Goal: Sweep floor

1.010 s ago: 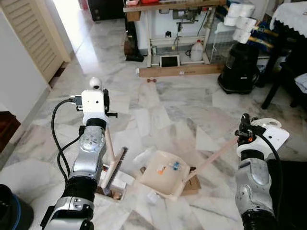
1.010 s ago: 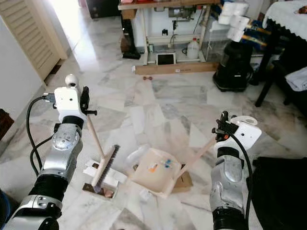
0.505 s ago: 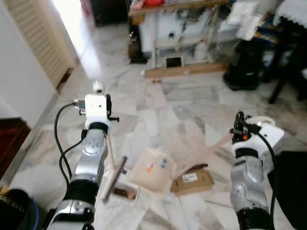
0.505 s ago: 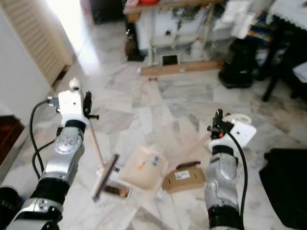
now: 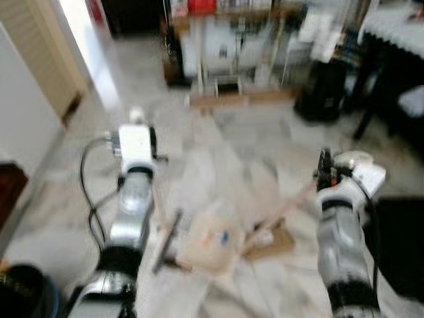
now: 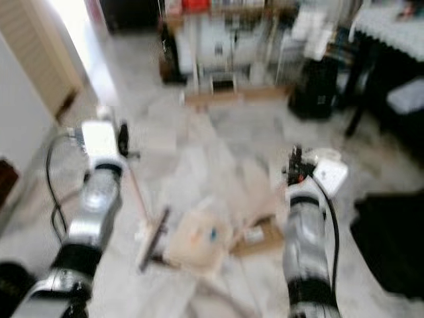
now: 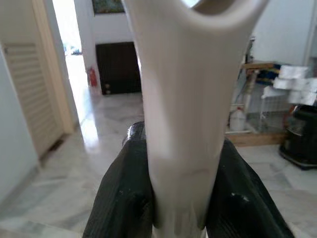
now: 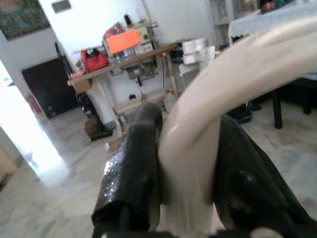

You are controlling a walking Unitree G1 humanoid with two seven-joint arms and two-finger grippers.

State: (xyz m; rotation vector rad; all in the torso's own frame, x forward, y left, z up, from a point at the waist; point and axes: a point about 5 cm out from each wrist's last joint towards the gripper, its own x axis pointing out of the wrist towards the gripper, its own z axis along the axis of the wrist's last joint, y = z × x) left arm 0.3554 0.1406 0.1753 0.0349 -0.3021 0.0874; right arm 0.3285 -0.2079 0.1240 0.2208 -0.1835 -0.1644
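Note:
The head views are blurred. My left gripper (image 5: 152, 146) is shut on the pale handle (image 7: 179, 119) of a brush, black fingers (image 7: 124, 198) pressing each side. The brush head (image 5: 166, 240) rests on the marble floor. My right gripper (image 5: 324, 174) is shut on the cream dustpan handle (image 8: 198, 129), which slopes down to the dustpan (image 5: 211, 240) lying right of the brush head. Small coloured bits lie in the pan. A flat cardboard piece (image 5: 275, 240) lies by the pan's right side.
A workbench (image 5: 232, 40) and wooden plank (image 5: 238, 99) stand at the back. A black bin (image 5: 324, 86) and dark table (image 5: 397, 53) are back right. A black mass (image 5: 401, 245) is on the floor right, a dark round object (image 5: 23, 291) bottom left.
The whole picture has shifted and blurred, so the camera is moving. The dustpan now lies left of the cardboard rather than over it. Both grippers still hold their handles.

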